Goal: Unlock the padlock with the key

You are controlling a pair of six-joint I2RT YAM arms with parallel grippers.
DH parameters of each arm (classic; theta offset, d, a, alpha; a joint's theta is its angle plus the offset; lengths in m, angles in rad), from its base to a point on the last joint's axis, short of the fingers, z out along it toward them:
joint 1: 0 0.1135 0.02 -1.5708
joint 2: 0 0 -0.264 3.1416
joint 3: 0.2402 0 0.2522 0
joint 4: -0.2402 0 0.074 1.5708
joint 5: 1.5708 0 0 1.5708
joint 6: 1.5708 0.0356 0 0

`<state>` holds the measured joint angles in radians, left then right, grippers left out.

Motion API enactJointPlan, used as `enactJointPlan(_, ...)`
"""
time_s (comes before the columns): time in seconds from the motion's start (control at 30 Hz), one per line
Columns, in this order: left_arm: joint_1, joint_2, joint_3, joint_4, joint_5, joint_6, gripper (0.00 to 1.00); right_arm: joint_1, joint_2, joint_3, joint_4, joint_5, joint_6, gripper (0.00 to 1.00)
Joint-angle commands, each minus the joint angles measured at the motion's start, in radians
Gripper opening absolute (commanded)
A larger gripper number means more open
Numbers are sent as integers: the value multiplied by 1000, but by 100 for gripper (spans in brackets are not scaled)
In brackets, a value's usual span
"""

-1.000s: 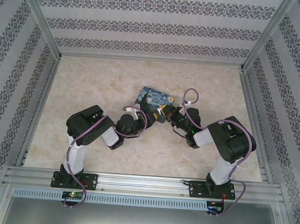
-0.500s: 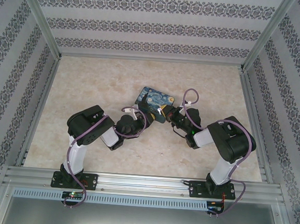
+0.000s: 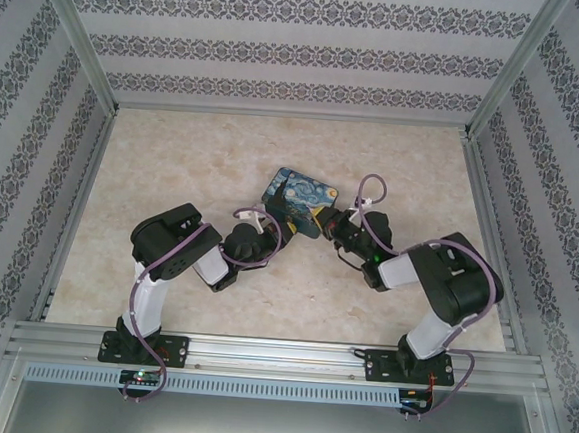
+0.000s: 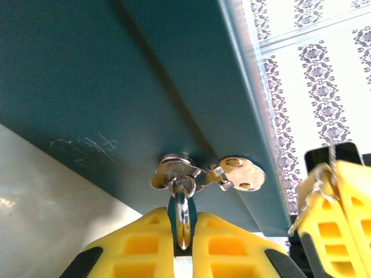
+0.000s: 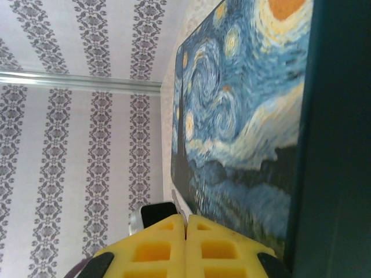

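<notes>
The padlock (image 4: 182,204) hangs by its thin silvery shackle from the silver hasp (image 4: 174,171) on the teal side of the painted tin (image 3: 296,192). My left gripper (image 4: 182,216) is shut on the padlock, whose silvery shackle sits between the yellow fingers. In the top view the left gripper (image 3: 277,226) meets the tin's near edge. My right gripper (image 5: 186,223) is shut on the key (image 5: 180,209), whose thin blade pokes out beside the tin's lid (image 5: 243,116). From the left wrist, the right gripper (image 4: 336,174) hovers just right of the tin's corner with the key (image 4: 331,149) sticking up.
A second silver latch plate (image 4: 240,172) sits right of the hasp. The tin lies mid-table on the pale marbled tabletop (image 3: 174,157). Patterned walls (image 3: 282,55) and metal posts enclose the table on three sides.
The left gripper's jaws have closed onto the padlock. The right arm's elbow has swung out to the right and nearer, with its gripper staying by the tin's corner.
</notes>
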<state>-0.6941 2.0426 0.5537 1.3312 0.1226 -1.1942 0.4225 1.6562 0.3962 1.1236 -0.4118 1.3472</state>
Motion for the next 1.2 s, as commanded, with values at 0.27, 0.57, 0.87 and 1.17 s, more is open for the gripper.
enactJointPlan(0.27, 10, -90, -15, -63, 53, 0, 0, 24, -417, -231, -259, 1, -117, 0)
enactJointPlan(0.57, 14, -137, -5, -98, 147, -13, 0, 161, -606, -290, -439, 195, -63, 0)
enactJointPlan(0.87, 18, -204, -5, -130, 201, -10, 0, 219, -386, -254, -236, 248, 29, 0)
enactJointPlan(1.17, 17, -182, -16, -87, 221, -60, 0, 249, -279, -221, -165, 312, 72, 0)
